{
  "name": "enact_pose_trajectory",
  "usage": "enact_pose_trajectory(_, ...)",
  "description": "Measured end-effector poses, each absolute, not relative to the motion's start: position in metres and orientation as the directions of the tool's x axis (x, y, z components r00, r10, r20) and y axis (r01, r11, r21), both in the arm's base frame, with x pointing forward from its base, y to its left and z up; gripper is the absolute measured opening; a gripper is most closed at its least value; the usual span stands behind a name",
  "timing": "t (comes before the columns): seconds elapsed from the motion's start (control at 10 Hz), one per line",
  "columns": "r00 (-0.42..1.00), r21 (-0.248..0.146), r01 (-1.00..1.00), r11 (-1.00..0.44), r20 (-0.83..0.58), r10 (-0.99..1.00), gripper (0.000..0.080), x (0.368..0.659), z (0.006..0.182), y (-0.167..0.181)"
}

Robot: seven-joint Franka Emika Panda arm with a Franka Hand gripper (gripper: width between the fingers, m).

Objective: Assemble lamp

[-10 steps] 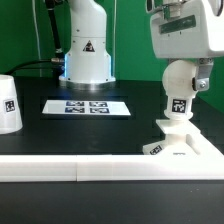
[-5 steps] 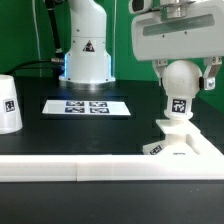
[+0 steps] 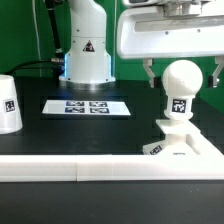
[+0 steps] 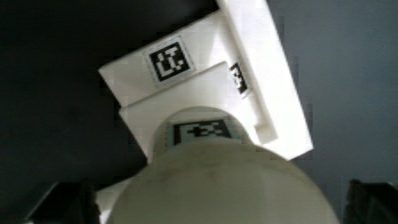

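The white ball-shaped bulb (image 3: 181, 92) stands upright on the flat square base (image 3: 185, 146) at the exterior view's right. My gripper (image 3: 184, 76) is open, its two fingers standing apart on either side of the bulb's upper half without touching it. In the wrist view the bulb (image 4: 214, 185) fills the foreground between my dark fingers (image 4: 64, 205), with the tagged base (image 4: 187, 70) beyond it. The cup-like shade (image 3: 8, 103) stands alone at the exterior view's far left.
The marker board (image 3: 88, 106) lies in the middle of the black table. The white robot pedestal (image 3: 86, 45) stands behind it. A white rail (image 3: 90, 168) runs across the table.
My gripper has stayed open at the same height, shifting slightly sideways. The bulb stays standing on the base.
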State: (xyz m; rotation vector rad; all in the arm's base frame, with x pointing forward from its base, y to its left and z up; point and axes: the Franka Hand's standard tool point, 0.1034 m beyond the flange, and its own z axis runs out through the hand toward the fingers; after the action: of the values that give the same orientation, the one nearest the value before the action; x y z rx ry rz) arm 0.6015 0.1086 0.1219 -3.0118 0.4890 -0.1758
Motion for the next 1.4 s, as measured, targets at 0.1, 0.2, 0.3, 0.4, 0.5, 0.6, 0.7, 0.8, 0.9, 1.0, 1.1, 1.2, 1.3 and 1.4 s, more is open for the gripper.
enact_pose_trajectory(0.1,0.974,-0.073,-0.186,-0.980,0.118,-0.193,0.0699,0.6037,0.1243,0.1100)
enact_pose_trajectory(0.2,0.984,-0.063,-0.115,-0.991,0.127,-0.123,0.0699,0.6052,0.1255,0.1090)
enact_pose_trajectory(0.3,0.991,-0.052,-0.037,-0.998,0.131,-0.043,0.0699,0.6051,0.1247,0.1080)
enact_pose_trajectory(0.4,0.991,-0.044,0.027,-0.999,0.133,0.021,0.0699,0.6050,0.1243,0.1079)
enact_pose_trajectory(0.5,0.989,-0.037,0.074,-0.997,0.135,0.068,0.0699,0.6050,0.1242,0.1075)
enact_pose_trajectory(0.6,0.979,-0.024,0.157,-0.987,0.137,0.152,0.0699,0.6051,0.1240,0.1065)
enact_pose_trajectory(0.7,0.966,-0.014,0.224,-0.975,0.139,0.220,0.0699,0.6052,0.1239,0.1061)
enact_pose_trajectory(0.8,0.929,0.017,0.341,-0.940,0.144,0.340,0.0699,0.6066,0.1244,0.1064)
enact_pose_trajectory(0.9,0.876,0.046,0.458,-0.888,0.143,0.460,0.0699,0.6077,0.1250,0.1056)
enact_pose_trajectory(1.0,0.828,0.063,0.541,-0.839,0.136,0.544,0.0699,0.6082,0.1250,0.1040)
enact_pose_trajectory(1.1,0.779,0.078,0.610,-0.789,0.126,0.615,0.0699,0.6086,0.1247,0.1016)
enact_pose_trajectory(1.2,0.718,0.089,0.682,-0.726,0.106,0.688,0.0699,0.6086,0.1243,0.1004)
enact_pose_trajectory(1.3,0.668,0.092,0.733,-0.674,0.086,0.739,0.0699,0.6093,0.1248,0.1011)
enact_pose_trajectory(1.4,0.612,0.097,0.782,-0.616,0.069,0.788,0.0699,0.6099,0.1250,0.1006)
